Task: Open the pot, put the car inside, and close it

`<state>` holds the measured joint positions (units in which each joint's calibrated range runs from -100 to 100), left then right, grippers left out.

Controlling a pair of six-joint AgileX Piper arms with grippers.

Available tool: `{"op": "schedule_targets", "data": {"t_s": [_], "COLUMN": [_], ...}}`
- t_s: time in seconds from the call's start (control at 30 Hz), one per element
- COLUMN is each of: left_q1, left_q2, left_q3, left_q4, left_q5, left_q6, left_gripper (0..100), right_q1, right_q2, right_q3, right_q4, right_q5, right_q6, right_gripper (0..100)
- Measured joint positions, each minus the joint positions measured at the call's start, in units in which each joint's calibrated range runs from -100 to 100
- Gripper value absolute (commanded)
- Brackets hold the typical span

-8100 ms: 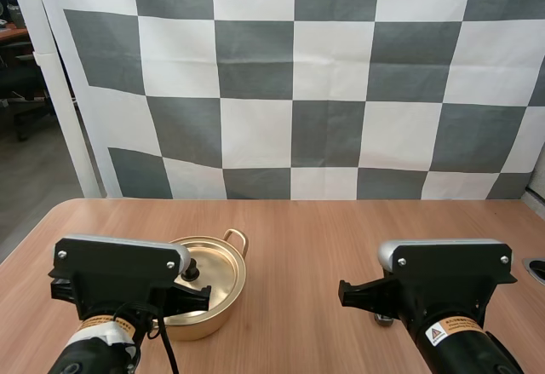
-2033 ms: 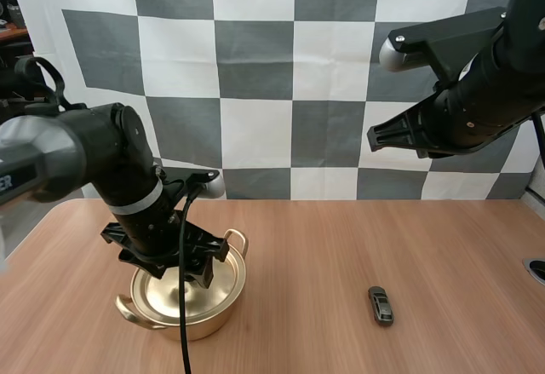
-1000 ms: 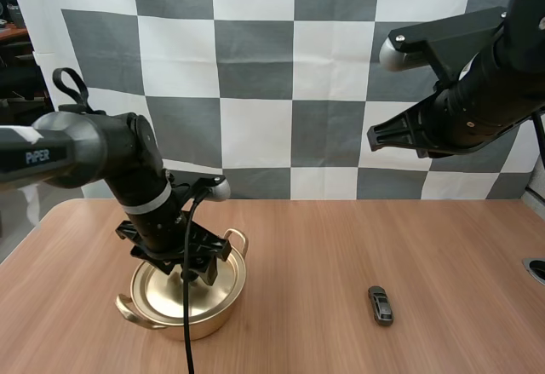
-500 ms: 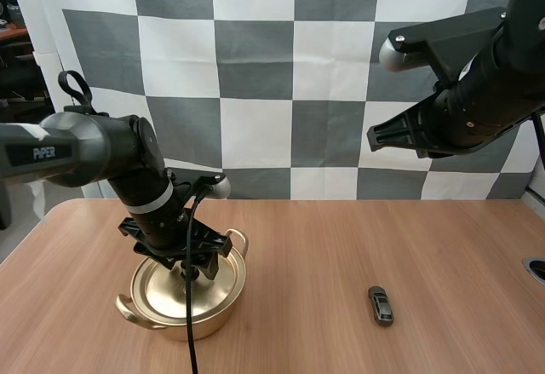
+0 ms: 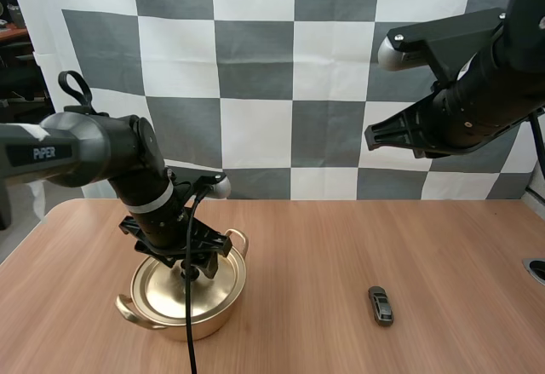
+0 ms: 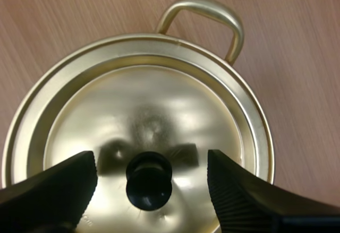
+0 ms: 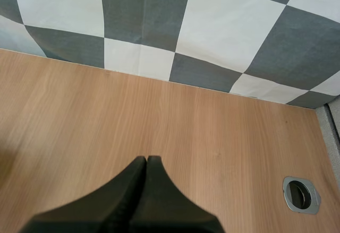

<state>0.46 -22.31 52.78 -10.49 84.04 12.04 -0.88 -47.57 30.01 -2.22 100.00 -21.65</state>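
A brass pot [image 5: 145,306] stands on the table at the left with its lid [image 6: 159,100] on. My left gripper [image 5: 192,269] hangs straight down over the lid. It is open, and its fingers [image 6: 64,182] stand apart on either side of the lid's black knob [image 6: 149,181] without touching it. A small dark toy car [image 5: 381,305] lies on the table to the right of the pot, well apart from it. My right gripper [image 5: 371,138] is held high above the table's right half, shut on nothing, its fingers [image 7: 146,164] together as one wedge.
One looped pot handle [image 6: 204,15] points toward the table's far side, the other [image 5: 128,308] toward the near left. A round metal-rimmed hole [image 7: 301,194] sits in the wooden table [image 5: 306,246] near its right edge.
My left gripper has shifted slightly and come down a little over the lid's knob. The right arm has risen; the pot and the car have not moved.
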Motion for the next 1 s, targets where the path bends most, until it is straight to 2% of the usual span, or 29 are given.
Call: {"op": "schedule_targets", "data": {"t_s": [0.13,0.23,0.33,0.77,1.0], "left_q1": [0.00,0.00,0.00,0.00,0.00], "left_q2": [0.00,0.00,0.00,0.00,-0.45], "left_q3": [0.00,0.00,0.00,-1.12,-8.81], "left_q4": [0.00,0.00,0.00,-0.12,-2.51], "left_q5": [0.00,0.00,0.00,-3.98,2.76], "left_q6": [0.00,-0.27,-0.27,-0.27,-0.27], "left_gripper": [36,18,8,7,7], "right_q1": [0.00,0.00,0.00,0.00,0.00], "right_q2": [0.00,0.00,0.00,0.00,0.00], "right_q3": [0.00,0.00,0.00,0.00,0.00], "right_q4": [0.00,0.00,0.00,0.00,0.00], "right_q5": [0.00,0.00,0.00,0.00,0.00], "right_q6": [0.00,0.00,0.00,0.00,0.00], "right_gripper": [0,0,0,0,0]}}
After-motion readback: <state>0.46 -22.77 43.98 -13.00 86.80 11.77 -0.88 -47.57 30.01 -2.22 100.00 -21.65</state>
